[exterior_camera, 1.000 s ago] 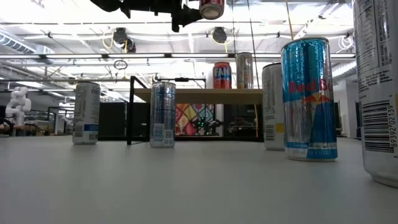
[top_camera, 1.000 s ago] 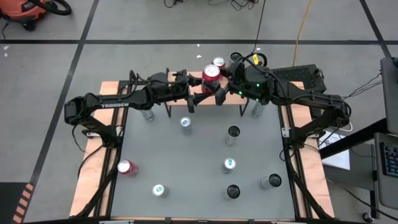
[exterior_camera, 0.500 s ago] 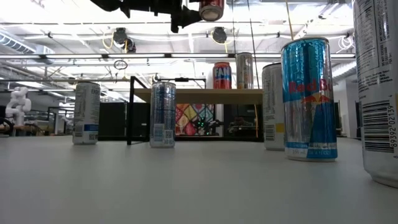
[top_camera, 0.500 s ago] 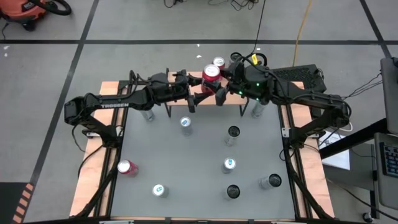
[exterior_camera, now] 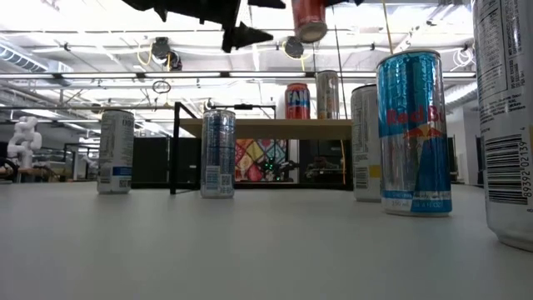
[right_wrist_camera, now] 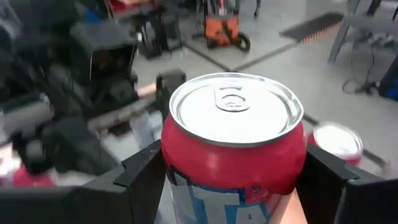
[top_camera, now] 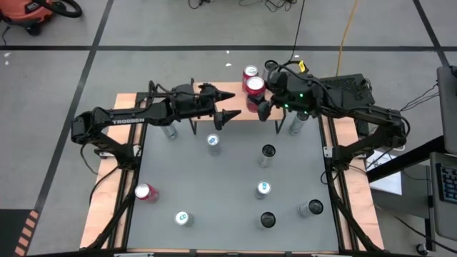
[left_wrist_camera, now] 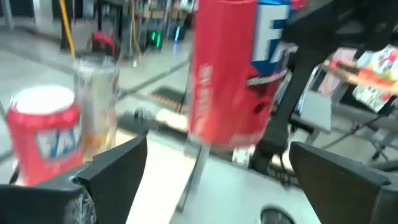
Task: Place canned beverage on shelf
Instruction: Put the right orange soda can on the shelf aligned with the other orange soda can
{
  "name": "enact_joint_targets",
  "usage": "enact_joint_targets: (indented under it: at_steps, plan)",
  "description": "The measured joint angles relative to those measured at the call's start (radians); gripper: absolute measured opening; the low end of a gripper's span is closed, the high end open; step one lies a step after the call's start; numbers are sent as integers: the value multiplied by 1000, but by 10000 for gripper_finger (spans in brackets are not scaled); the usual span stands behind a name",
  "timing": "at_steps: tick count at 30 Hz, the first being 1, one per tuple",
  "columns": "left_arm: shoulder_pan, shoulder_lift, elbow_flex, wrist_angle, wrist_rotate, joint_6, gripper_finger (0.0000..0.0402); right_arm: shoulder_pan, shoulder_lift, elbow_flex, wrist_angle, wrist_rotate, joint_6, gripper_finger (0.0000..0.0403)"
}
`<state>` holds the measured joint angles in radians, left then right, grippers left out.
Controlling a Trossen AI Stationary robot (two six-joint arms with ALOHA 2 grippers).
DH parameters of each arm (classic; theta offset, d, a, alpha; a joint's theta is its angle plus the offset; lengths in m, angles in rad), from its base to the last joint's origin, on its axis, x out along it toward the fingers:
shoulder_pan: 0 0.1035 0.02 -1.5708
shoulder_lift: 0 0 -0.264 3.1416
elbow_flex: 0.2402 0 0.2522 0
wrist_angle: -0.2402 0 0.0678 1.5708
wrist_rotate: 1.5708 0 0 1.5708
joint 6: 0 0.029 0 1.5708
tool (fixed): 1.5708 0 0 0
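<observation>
A red canned beverage (top_camera: 255, 87) hangs in the air over the shelf (top_camera: 223, 91), a small wooden-topped rack on black legs at the table's far edge. My right gripper (top_camera: 258, 96) is shut on this can. My left gripper (top_camera: 223, 102) stands open just to the can's left, its fingers (left_wrist_camera: 115, 171) apart from the can (left_wrist_camera: 230, 68). Another red can (exterior_camera: 297, 100) and a silver can (exterior_camera: 327, 93) stand on the shelf top (exterior_camera: 250, 125). My right gripper pinches the red can's side wall (right_wrist_camera: 186, 168) between its two fingers (right_wrist_camera: 146, 174), below the top rim. The fingers come from the table's right side, slanting a little downward. The can is lifted clear above the shelf, top up and nearly upright.
Several cans stand about the grey table, among them a silver one (top_camera: 213, 140), a dark one (top_camera: 267, 151), one at the near middle (top_camera: 263, 188) and a red one (top_camera: 146, 191) near the left. Pale wooden side boards (top_camera: 107, 200) with black rails flank the table.
My left gripper has opened and let go of the red can, which both grippers held between them. My right gripper has carried the can a little toward the table's right, over the shelf. The left gripper has stayed in place.
</observation>
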<state>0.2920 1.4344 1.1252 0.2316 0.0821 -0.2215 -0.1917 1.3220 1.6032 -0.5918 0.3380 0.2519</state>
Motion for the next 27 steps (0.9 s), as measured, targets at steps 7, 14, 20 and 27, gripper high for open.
enact_joint_targets:
  at_steps: [7,14,20,27]
  plan:
    - [0,-70,-1,-124,4,-8,393,-20,-64,-65,-35,-7,-22,260]
    - [4,-119,-1,-217,6,-9,393,-46,-181,-440,319,-117,-8,260]
    - [5,-119,-2,-233,6,-12,393,-67,-199,-656,675,-129,-16,260]
    - [5,-119,-2,-233,-10,-35,392,-106,-137,-694,782,-126,-61,260]
